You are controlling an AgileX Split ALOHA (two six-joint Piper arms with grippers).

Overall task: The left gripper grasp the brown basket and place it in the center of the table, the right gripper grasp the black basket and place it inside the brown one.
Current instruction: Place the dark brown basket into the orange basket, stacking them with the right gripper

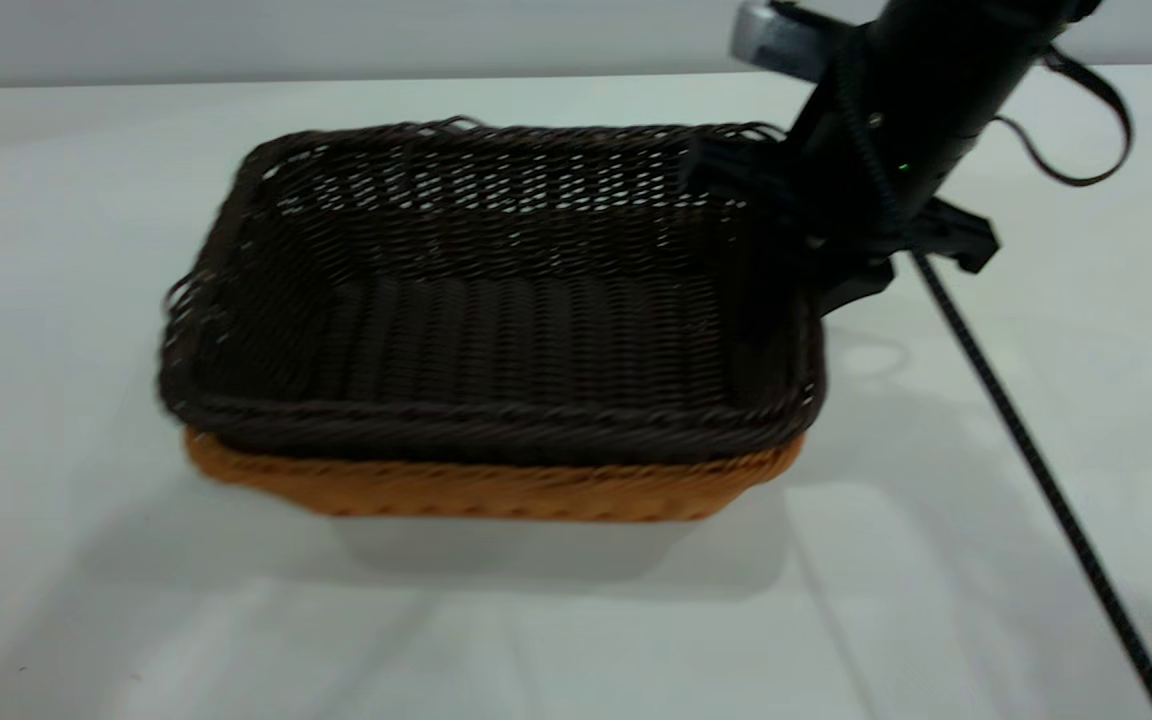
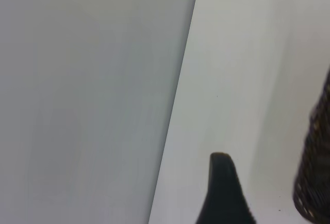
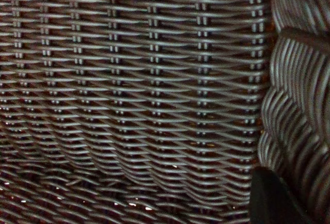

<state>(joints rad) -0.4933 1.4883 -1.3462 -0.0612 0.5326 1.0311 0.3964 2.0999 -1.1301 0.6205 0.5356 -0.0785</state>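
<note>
the left gripper (image 2: 223,193) shows only in its own wrist view, as one dark fingertip (image 2: 221,167) over bare white table (image 2: 232,80), with the table's straight far edge just past it and a sliver of the black basket (image 2: 315,172) at the side; whether its jaws are open or closed cannot be told.

left of the black basket (image 1: 496,300) the table (image 1: 46,300) lies bare and wide. the basket itself is very dark brown-black wicker, rectangular, with a braided rim and a ribbed woven floor, and frayed strands stick up along its far rim and left end. it sits nested in the brown basket (image 1: 496,490), of which only an orange-tan band shows beneath the black rim along the near side. the pair stands on the middle of the table, with open surface in front of it too.

at the black basket's far right corner is the right gripper (image 1: 796,225), its arm slanting down from above, with a silver part near the top, a loose strap loop (image 1: 1086,120) and a black cable (image 1: 1036,470) trailing over the table to the basket's right. its jaws look closed on the basket's right end wall. the right wrist view is filled with close dark weave (image 3: 134,95), a dark fingertip (image 3: 270,198) against it.
</note>
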